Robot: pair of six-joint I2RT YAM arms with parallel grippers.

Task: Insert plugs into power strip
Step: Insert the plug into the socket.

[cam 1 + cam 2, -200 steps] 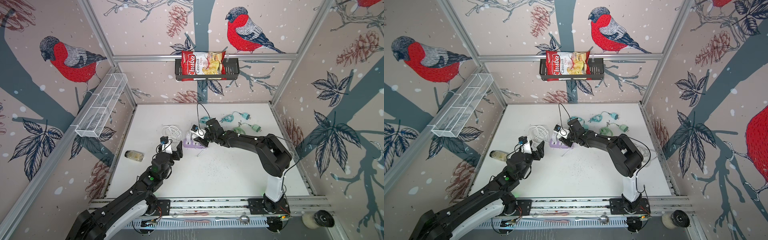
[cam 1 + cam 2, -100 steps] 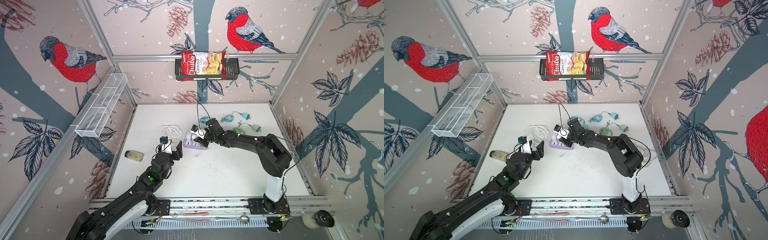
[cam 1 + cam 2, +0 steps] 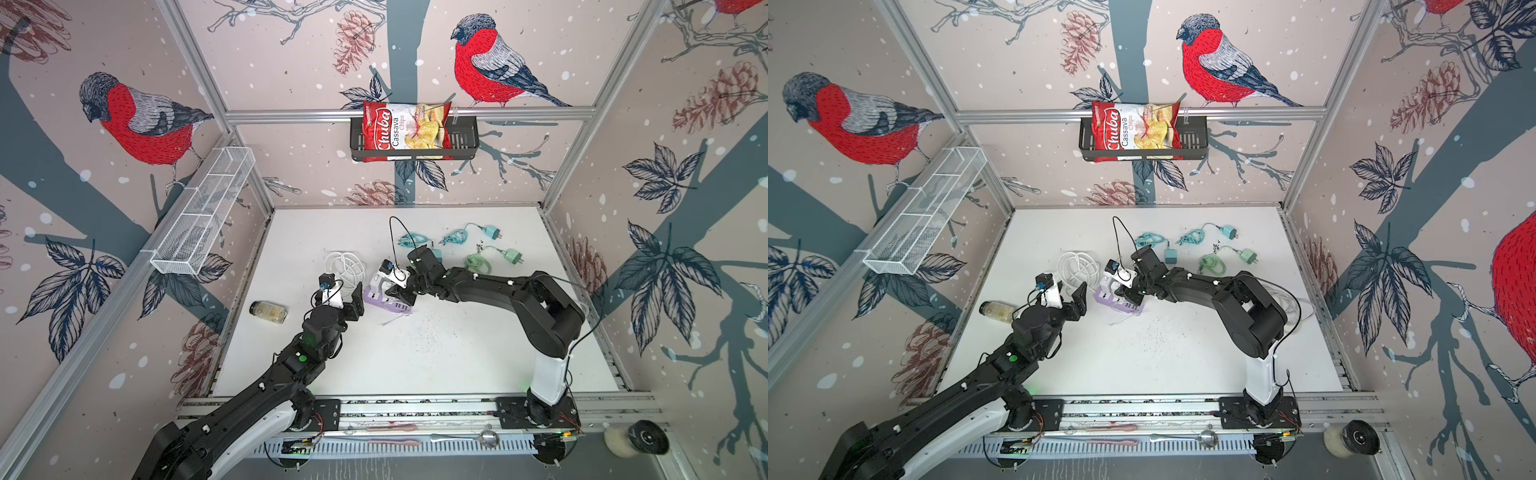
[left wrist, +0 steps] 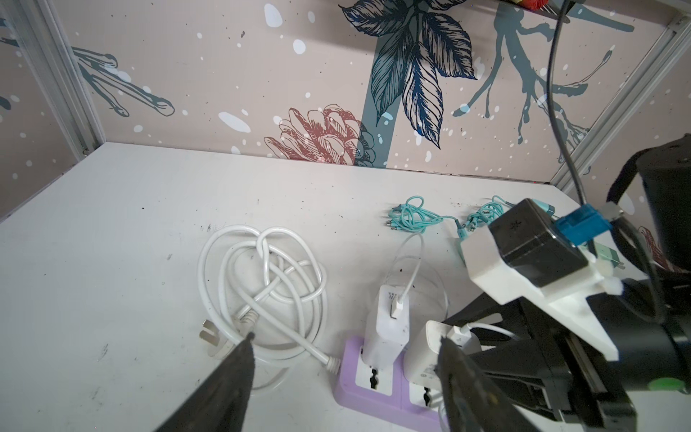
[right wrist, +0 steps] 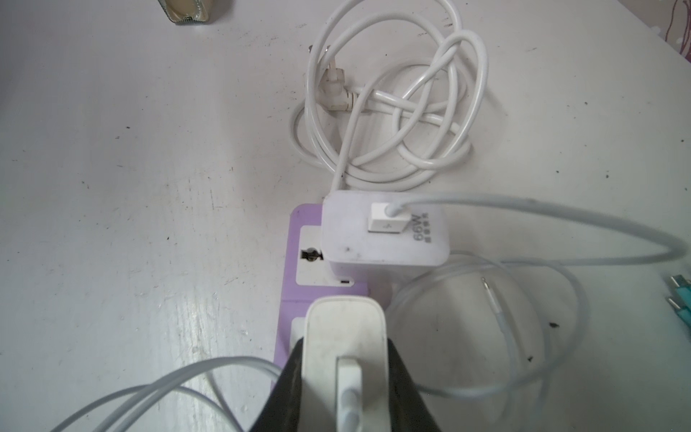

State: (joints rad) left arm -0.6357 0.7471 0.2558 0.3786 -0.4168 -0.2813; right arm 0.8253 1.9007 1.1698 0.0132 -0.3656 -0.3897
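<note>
Right end effector (image 5: 346, 355) pinching white charger plug (image 5: 344, 325) at purple power strip (image 5: 299, 220), left end effector (image 4: 346, 338) hovering spread alongside.

In the right wrist view the white plug (image 5: 346, 336) clamped in the right gripper (image 5: 346, 359) hides its own prongs, so whether they sit in the purple power strip (image 5: 295, 239) cannot be told. In both top views that gripper covers perhaps half the strip (image 3: 395, 307) (image 3: 1126, 306).
</note>
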